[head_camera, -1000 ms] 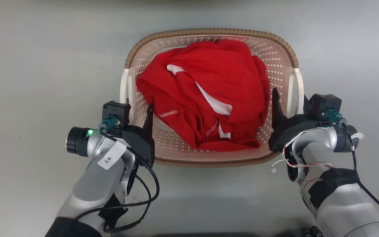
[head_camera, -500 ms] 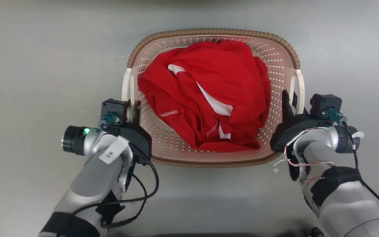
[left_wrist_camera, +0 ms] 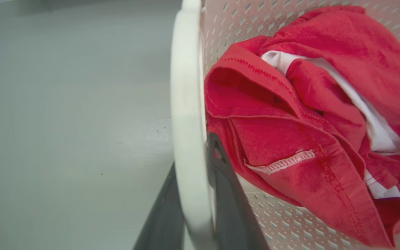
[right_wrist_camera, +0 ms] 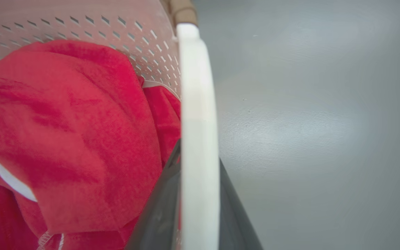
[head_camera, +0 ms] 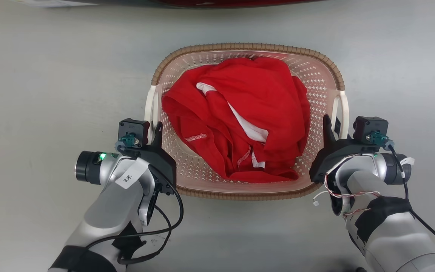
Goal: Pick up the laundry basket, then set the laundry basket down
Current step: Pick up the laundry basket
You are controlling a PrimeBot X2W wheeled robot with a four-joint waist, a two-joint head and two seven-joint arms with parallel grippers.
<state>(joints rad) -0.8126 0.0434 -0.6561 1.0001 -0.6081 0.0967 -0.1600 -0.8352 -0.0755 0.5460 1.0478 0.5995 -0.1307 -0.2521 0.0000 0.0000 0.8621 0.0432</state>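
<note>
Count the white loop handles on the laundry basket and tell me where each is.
2. The left handle sits on the laundry basket's left side, held in the left gripper; the right handle on its right side, held in the right gripper. None looks hidden.

Between the left gripper's (left_wrist_camera: 193,149) jaws the left handle (left_wrist_camera: 185,86) is a blur. It runs off the bottom edge and covers both fingers' inner faces. The right handle (right_wrist_camera: 198,86) does likewise between the right gripper's (right_wrist_camera: 200,151) jaws. Ahead of the jaws, red cloth (head_camera: 247,102) hides the basket's (head_camera: 317,75) floor. Far beyond them a dark red strip (head_camera: 232,2) is cut off by the top edge, and what it is cannot be told.
</note>
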